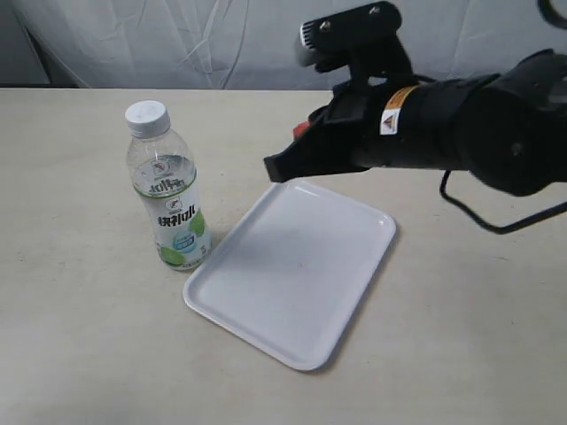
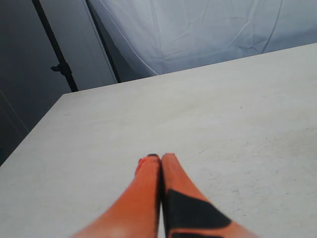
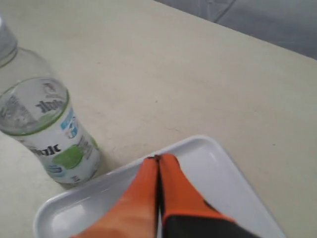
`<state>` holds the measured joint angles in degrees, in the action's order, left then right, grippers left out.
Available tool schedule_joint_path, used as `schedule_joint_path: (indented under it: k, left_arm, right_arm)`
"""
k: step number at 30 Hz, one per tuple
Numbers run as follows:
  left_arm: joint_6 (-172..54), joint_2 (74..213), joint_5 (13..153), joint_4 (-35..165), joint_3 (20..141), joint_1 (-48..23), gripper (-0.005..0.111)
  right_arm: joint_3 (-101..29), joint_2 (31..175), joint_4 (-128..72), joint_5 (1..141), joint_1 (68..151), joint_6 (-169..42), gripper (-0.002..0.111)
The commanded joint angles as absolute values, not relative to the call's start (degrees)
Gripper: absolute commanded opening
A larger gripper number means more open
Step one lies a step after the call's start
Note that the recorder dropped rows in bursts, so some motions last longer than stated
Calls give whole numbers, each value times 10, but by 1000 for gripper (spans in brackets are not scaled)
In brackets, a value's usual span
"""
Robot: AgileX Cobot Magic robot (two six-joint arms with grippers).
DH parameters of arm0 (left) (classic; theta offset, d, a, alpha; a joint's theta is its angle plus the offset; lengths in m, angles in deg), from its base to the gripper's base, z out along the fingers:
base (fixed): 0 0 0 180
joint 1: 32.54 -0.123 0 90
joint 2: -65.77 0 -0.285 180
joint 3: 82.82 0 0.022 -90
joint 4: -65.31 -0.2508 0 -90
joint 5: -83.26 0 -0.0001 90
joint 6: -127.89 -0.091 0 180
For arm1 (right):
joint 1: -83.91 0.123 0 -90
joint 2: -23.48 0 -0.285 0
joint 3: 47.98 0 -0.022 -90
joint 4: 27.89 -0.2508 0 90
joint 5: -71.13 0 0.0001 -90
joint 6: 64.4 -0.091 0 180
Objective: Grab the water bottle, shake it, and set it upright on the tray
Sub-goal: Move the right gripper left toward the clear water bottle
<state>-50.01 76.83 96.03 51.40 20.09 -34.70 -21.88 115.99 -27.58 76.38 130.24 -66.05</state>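
Beside one tray [image 1: 297, 274], one bottle [image 1: 170, 195], perhaps touching

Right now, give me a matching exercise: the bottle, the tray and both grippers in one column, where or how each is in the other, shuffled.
1. water bottle
2. tray
3. right gripper
4. left gripper

A. shut, only bare table below it
B. upright on the table, beside the tray
C. shut, over the tray
D. white, lying flat

Pairs: 1-B, 2-D, 3-C, 4-A
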Motion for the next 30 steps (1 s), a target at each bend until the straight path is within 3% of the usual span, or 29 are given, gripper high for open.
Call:
schedule_joint_path:
  k: [1,7,30]
  left_arm:
    - [-495,766,952,511,200,-347,0]
    - [-495,766,952,511,200,-347,0]
    - [-495,766,952,511,200,-347,0]
  right_arm:
    - [-212,1195,-296,747,1341,-664,-1]
    - [-212,1255,-244,703,1394,-635,-1]
    - [-214,1310,-338,637,1394,-655,-1]
